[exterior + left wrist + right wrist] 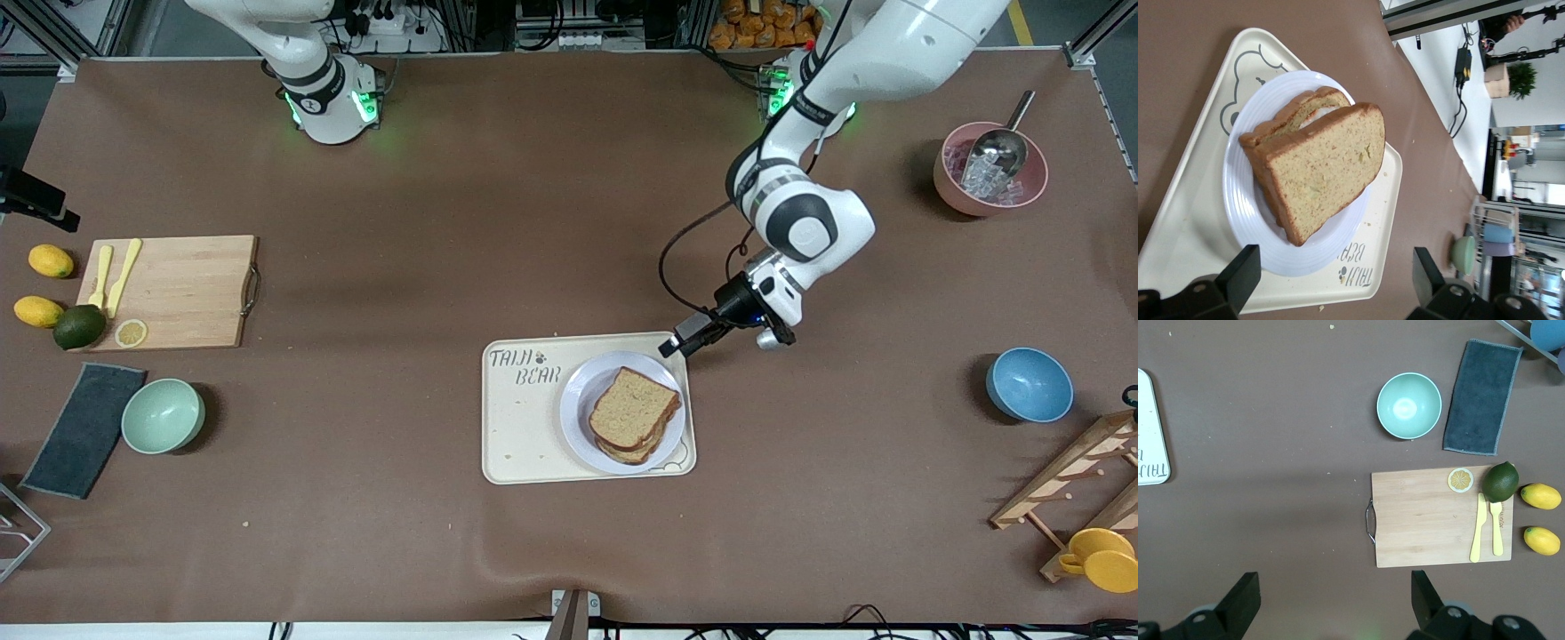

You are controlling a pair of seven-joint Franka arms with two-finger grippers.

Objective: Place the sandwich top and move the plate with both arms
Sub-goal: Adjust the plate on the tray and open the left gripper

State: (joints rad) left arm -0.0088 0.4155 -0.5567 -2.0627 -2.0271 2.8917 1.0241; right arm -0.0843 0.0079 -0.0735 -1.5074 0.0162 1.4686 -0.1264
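The sandwich top (633,407) (1321,170), a light-brown slice with a darker crust, lies on the stacked sandwich on the pale round plate (578,418) (1245,220). The plate sits on the cream bear tray (524,436) (1178,220), at its end toward the left arm. My left gripper (677,345) (1336,273) hangs open over the tray's corner beside the plate, holding nothing. The right arm (311,80) rises from its base out of the front view and waits. In the right wrist view, my right gripper (1335,590) is open and empty, high over bare table.
Toward the right arm's end are a wooden cutting board (178,289) with yellow cutlery, lemons, a green bowl (163,416) and a grey cloth (84,429). Toward the left arm's end stand a pink bowl with a scoop (989,169), a blue bowl (1029,384) and a wooden rack (1067,489).
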